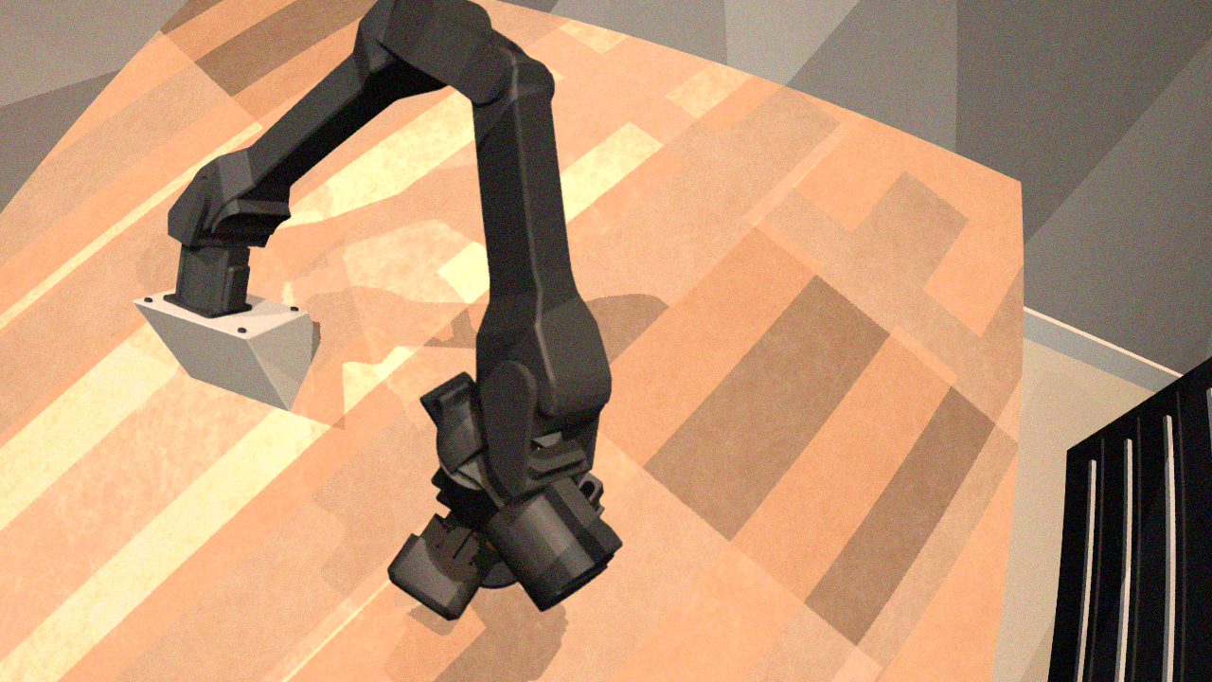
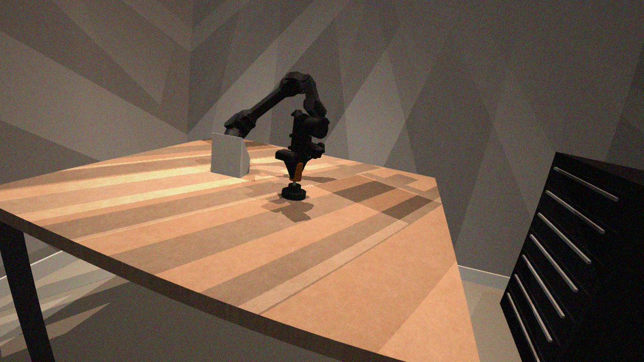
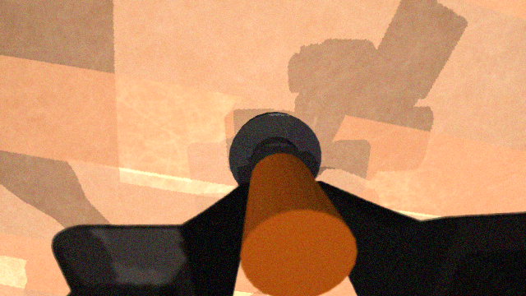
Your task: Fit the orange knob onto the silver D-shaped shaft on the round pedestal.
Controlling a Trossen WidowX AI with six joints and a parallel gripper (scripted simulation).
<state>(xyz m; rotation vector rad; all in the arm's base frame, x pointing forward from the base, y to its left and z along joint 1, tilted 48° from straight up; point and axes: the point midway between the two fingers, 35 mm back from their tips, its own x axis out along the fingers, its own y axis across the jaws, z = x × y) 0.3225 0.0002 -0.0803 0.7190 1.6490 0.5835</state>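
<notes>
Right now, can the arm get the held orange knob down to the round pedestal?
Probably yes: the gripper holds the orange knob above the round pedestal, with nothing visible but the shaft between. Whether the flats line up is hidden.

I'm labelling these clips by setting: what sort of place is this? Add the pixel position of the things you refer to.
Possibly a workshop or lab: a black drawer cabinet (image 1: 1144, 543) (image 2: 580, 234) and a black jointed robot arm (image 1: 529, 211) (image 2: 272, 99).
</notes>
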